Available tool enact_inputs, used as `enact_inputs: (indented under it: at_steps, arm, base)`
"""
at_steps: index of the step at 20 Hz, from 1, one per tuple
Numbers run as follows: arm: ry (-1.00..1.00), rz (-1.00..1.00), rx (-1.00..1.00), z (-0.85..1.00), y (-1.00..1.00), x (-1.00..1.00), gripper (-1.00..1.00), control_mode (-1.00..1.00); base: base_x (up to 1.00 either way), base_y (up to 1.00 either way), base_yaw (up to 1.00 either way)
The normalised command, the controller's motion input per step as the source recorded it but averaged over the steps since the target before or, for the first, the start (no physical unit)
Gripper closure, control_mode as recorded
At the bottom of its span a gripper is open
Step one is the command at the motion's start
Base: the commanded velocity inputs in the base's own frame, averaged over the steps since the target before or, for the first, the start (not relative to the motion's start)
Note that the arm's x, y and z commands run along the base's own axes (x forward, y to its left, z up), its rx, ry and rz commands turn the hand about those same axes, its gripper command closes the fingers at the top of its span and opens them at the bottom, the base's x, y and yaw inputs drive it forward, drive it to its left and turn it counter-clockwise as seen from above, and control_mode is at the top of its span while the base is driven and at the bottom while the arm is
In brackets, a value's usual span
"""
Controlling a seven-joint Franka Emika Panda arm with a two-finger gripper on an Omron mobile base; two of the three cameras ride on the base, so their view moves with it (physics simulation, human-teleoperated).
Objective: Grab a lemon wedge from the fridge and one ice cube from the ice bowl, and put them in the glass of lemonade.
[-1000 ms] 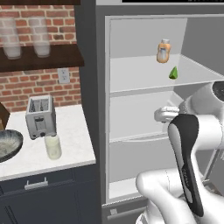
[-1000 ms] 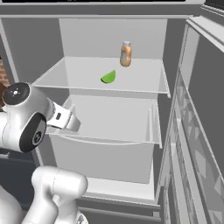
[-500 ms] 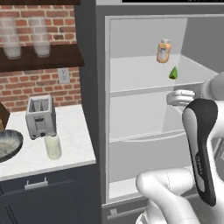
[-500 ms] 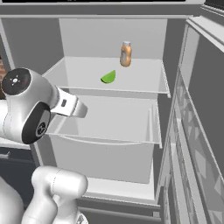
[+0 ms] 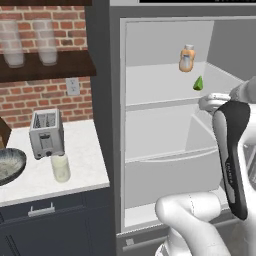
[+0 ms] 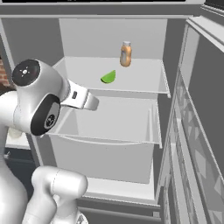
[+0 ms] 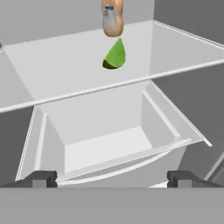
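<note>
- The claw (image 7: pixel 112 179) stands wide open with nothing between its two dark finger tips (image 7: pixel 38 178); they sit far apart at the bottom of the hand view, over the front edge of a white drawer (image 7: pixel 109 144).
- In the left base view the claw (image 5: pixel 212 101) pokes out from behind the dark forearm, level with the front edge of the upper shelf; in the right base view it (image 6: pixel 89 101) reaches in from the left, just below that shelf's front edge.
- The lemon wedge (image 7: pixel 115 55) lies on the upper shelf (image 7: pixel 57 70) of the fridge (image 5: pixel 107 125), ahead of and above the claw and not touching it. It also shows in the left base view (image 5: pixel 198 83) and in the right base view (image 6: pixel 108 77).
- A small orange-tinted bottle (image 7: pixel 112 17) stands upright just behind the wedge, deeper on the same shelf.
- The fridge door (image 6: pixel 192 131) hangs open on the right, its inner racks facing the arm.
- On the worktop (image 5: pixel 80 170) left of the fridge stands a toaster (image 5: pixel 47 134), with the glass of lemonade (image 5: pixel 61 167) just in front of it.
- The ice bowl (image 5: pixel 9 166) sits at the left edge of the worktop, left of the glass, cut off by the picture edge.
- Two tall frosted glasses (image 5: pixel 30 42) stand on a dark wall shelf above, against red brick.
</note>
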Motion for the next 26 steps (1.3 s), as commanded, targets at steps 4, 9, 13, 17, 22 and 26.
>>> enact_inputs:
  at_steps: [4, 9, 13, 17, 22, 26]
  arm:
    - [0.00, -0.15, -0.10, 0.00, -0.18, 0.49, -1.00, -1.00]
    - [-0.03, -0.11, -0.06, 0.01, -0.15, 0.47, -1.00, -1.00]
    - [-0.01, -0.06, 0.00, 0.06, -0.06, 0.36, -1.00, -1.00]
    - [0.00, -0.03, 0.00, 0.00, 0.00, 0.35, -1.00, -1.00]
    - [0.00, 0.00, 0.00, 0.00, 0.00, 0.44, -1.00, -1.00]
    - [0.00, 0.00, 0.01, 0.00, 0.00, 0.54, -1.00, -1.00]
  base:
    - [0.00, 0.00, 0.00]
    - [0.00, 0.00, 0.00]
    - [0.00, 0.00, 0.00]
    - [0.00, 0.00, 0.00]
    - [0.00, 0.00, 0.00]
    - [0.00, 0.00, 0.00]
